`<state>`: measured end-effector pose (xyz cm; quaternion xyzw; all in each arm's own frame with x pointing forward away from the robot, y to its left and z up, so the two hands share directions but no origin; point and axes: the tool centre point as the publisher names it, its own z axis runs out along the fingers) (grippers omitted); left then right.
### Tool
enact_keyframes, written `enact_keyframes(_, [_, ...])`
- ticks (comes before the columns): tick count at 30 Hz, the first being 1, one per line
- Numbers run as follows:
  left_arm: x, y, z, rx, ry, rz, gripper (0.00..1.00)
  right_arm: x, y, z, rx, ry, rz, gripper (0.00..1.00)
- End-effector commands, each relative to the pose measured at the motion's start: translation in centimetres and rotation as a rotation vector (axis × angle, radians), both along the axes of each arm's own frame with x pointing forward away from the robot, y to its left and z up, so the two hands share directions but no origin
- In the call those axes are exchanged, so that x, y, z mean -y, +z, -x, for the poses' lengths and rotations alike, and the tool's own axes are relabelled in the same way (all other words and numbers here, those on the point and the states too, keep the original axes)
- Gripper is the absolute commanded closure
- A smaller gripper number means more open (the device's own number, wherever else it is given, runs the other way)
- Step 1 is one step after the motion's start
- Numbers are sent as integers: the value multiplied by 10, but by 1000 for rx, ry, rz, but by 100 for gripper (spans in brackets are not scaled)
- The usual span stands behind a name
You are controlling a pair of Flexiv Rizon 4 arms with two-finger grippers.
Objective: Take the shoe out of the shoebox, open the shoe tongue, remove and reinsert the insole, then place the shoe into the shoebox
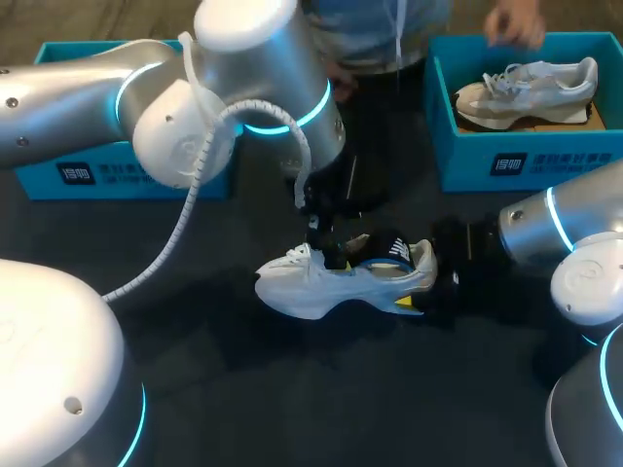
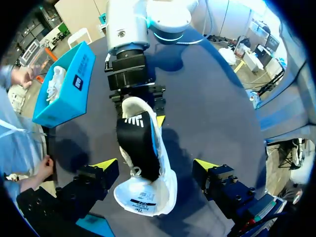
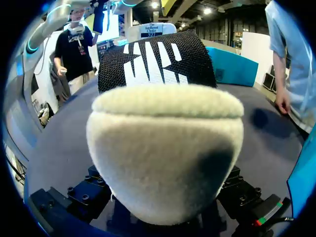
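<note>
The white shoe (image 1: 336,280) lies on the dark table (image 1: 292,389), between the two arms, well apart from both blue boxes. The right fingers (image 2: 160,119) clasp its heel from either side – in the right wrist view the pale heel fills nearly everything, so the grip shows better from the head and left wrist views. The left fingers (image 2: 106,165) hang spread wide above the shoe, one yellow tip off each flank, neither touching it. The toe points toward the left arm's side of the table. The tongue (image 2: 144,197) is folded forward over the toe, label up. A black insole (image 2: 138,143) (white logo at its heel end) runs along the opening and rises above the heel collar – whether it is seated I cannot tell. The far-right shoebox (image 1: 526,161) holds a second pale shoe (image 1: 531,89), with a person's hand (image 1: 516,24) at its far rim. The other shoebox (image 1: 97,175) sits behind the left arm.
</note>
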<state>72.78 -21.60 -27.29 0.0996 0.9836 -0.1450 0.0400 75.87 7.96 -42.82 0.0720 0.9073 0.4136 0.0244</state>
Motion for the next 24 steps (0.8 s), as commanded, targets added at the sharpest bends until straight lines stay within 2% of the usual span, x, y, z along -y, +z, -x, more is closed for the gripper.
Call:
enact_keyframes(1, [8,-4,4,58,27,-25,0,0,-5,-2,1,-1,4,100])
enact_keyframes(4, [13,-6,6,108,67,-57,0,0,-5,-2,1,-1,4,100])
enact_keyframes(21, [13,-6,6,108,67,-57,0,0,-5,-2,1,-1,4,100])
enact_keyframes(24, [18,-12,9,205,103,-86,0,0,-5,-2,1,-1,4,100])
